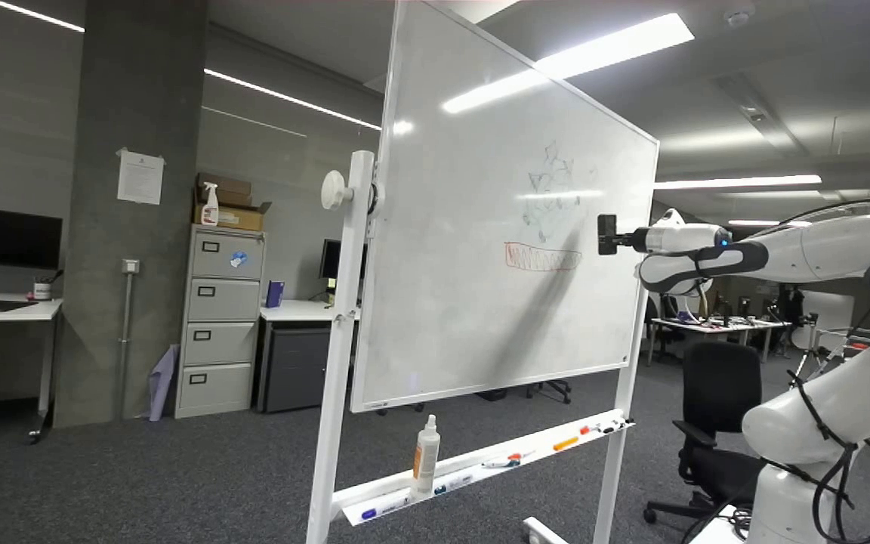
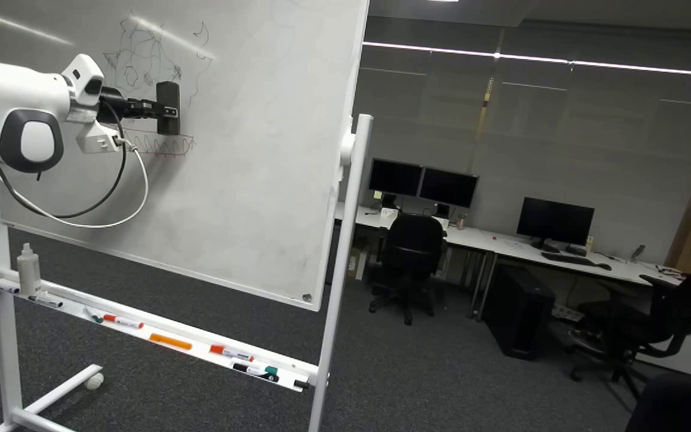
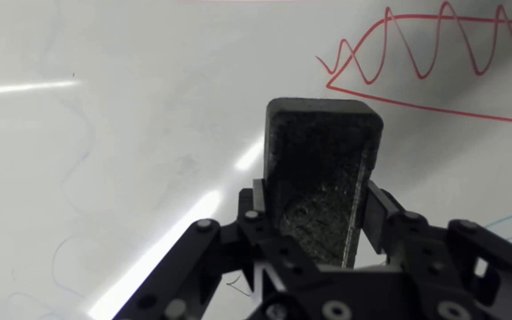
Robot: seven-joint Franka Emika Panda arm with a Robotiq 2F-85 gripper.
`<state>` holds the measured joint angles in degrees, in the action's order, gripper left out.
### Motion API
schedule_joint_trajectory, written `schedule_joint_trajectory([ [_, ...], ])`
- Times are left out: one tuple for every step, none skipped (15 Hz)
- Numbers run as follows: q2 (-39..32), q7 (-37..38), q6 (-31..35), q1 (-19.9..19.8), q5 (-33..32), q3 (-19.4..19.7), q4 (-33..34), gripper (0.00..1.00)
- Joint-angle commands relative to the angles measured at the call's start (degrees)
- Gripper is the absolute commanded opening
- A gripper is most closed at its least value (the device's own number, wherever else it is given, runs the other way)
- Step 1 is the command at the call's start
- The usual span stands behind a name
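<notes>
My hand is closed on a black eraser, clasping it by both long sides; in the wrist view its upper end juts past my grip. I hold it in front of the whiteboard, whether touching I cannot tell. A red scribble lies up and right of it there.

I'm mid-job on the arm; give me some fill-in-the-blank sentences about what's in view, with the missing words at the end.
1. The block between the jaws is coloured ____.
2. The jaws are ____ (open or closed) on it.
3. The zigzag-filled outline on the whiteboard is drawn in ____ ink.
4. The only thing standing upright on the tray is a ____.

Missing words: black; closed; red; bottle.
</notes>
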<state>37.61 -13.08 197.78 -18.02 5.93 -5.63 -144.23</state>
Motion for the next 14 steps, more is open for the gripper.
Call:
schedule_joint_trajectory([
  [-2.2,1.3,0.5,-2.5,0.5,-3.5,0.9,0.30],
  [-2.7,1.4,0.5,-1.9,0.2,-3.3,0.2,0.30],
  [-3.1,1.4,0.5,-1.5,0.0,-3.1,0.0,0.30],
  [-3.7,1.7,0.5,-1.8,0.6,-2.3,0.0,0.30],
  [-2.6,0.8,0.0,-1.2,0.0,-2.9,-0.4,0.55],
  [-3.1,1.1,0.0,-1.4,0.0,-2.7,-0.5,0.55],
  [-3.4,1.1,0.0,-1.5,0.0,-2.5,-0.5,0.55],
  [-3.6,1.1,0.0,-1.5,0.0,-2.4,-0.5,0.55],
  [-3.7,1.1,0.0,-1.5,0.0,-2.3,-0.5,0.55],
  [-3.9,1.1,0.5,-1.2,-0.1,-2.1,-0.5,0.30],
  [-4.3,1.0,0.5,-0.8,-0.4,-1.9,-0.4,0.30],
  [-4.6,0.9,0.5,-0.8,-0.6,-2.1,-0.1,0.30],
  [-5.0,1.0,0.5,-0.4,-0.8,-2.0,-0.1,0.30],
  [-5.5,1.4,0.5,0.6,-0.8,-1.6,0.2,0.30],
])
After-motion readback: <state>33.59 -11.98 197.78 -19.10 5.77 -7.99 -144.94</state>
